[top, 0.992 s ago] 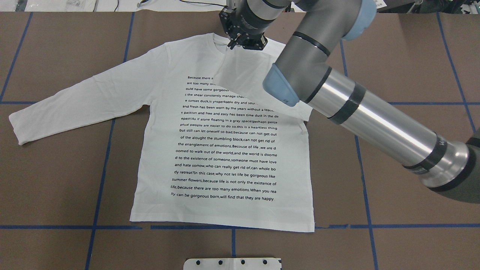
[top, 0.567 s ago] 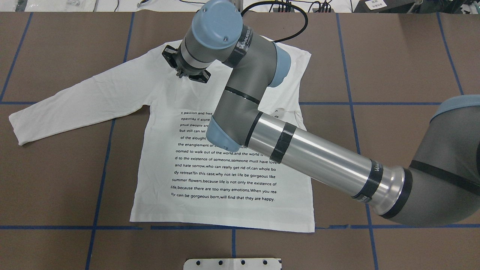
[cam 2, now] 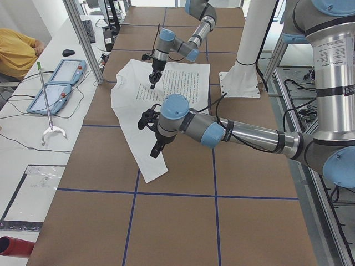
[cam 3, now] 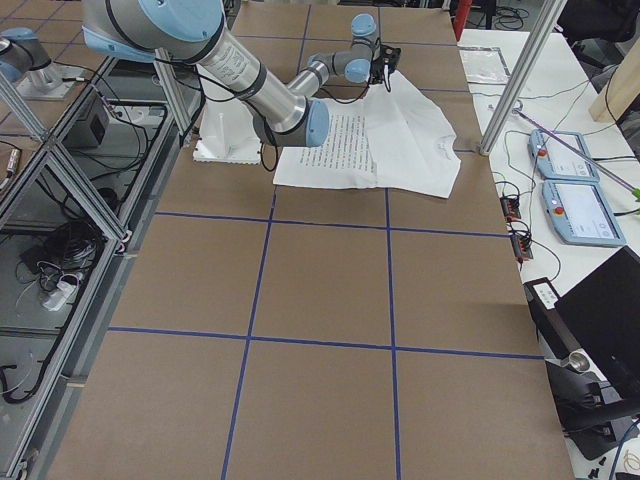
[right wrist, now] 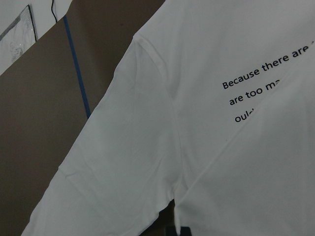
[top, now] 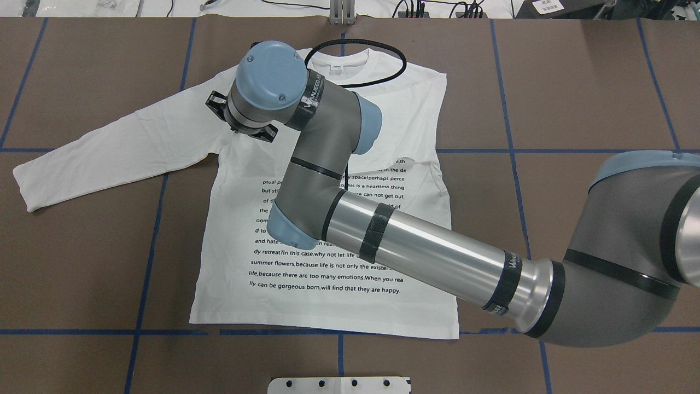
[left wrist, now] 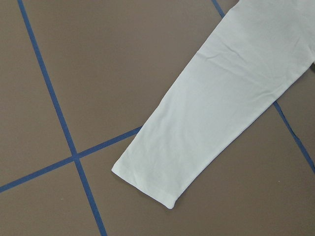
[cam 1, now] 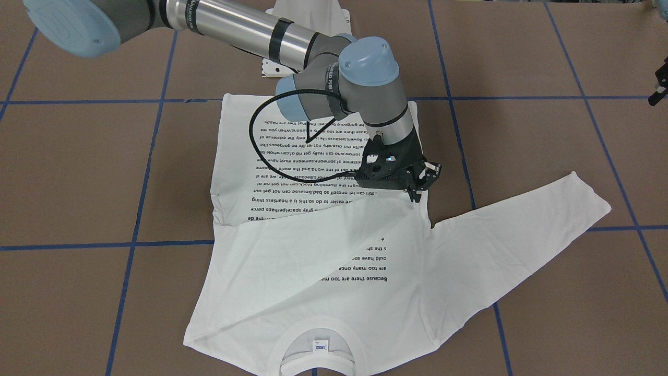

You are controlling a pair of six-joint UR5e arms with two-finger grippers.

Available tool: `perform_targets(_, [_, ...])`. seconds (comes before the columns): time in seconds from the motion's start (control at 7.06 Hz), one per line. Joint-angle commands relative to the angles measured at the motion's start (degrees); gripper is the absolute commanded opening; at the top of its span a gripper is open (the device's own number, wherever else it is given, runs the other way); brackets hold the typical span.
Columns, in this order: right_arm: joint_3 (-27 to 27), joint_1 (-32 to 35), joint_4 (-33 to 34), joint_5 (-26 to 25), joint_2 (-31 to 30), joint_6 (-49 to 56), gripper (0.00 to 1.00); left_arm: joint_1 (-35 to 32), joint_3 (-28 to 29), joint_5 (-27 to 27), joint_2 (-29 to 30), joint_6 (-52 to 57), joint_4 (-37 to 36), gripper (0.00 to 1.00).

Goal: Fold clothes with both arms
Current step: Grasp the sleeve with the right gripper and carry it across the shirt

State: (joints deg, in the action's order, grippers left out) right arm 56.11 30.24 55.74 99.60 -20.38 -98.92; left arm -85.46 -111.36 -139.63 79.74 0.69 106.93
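A robotics lab: teach pendants [cam 2: 67, 71], aluminium framing [cam 2: 83, 40], grid-taped table [top: 601, 82].

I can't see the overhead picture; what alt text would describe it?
A white long-sleeved T-shirt with black printed text lies flat on a brown table marked with blue tape lines. The right arm reaches across it from the right, its gripper over the shoulder beside the outstretched sleeve.

Overhead and front-facing cameras look steeply down from opposite sides, both showing the T-shirt [top: 219, 306] beneath the right hand [cam 1: 419, 189].
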Motion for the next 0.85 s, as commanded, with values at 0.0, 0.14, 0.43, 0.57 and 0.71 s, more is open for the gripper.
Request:
perform_targets(0.0, [-2.6,-0.6,-3.3,-1.9,0.3,0.0,0.0,0.0,-0.2,0.1,0.1,0.1,0.0,1.0])
perform_targets(0.14, [-2.7,-0.6,-3.4,-2.4,0.3,0.0,0.0,0.0,-0.1,0.1,0.1,0.1,0.0,1.0])
perform_targets(0.43, [-5.5,-0.5,-3.9,-5.7,2.3,0.0,0.0,0.0,0.1,0.1,0.1,0.1,0.0,1.0])
perform_targets(0.57, [-8.7,-0.5,-7.8,-7.3,3.2,-0.1,0.02,0.0,0.0,0.1,0.1,0.1,0.0,1.0])
perform_targets(0.71, [-10.5,-0.6,-8.7,-8.0,4.1,-0.2,0.14,0.0,-0.1,0.0,0.1,0.1,0.0,1.0])
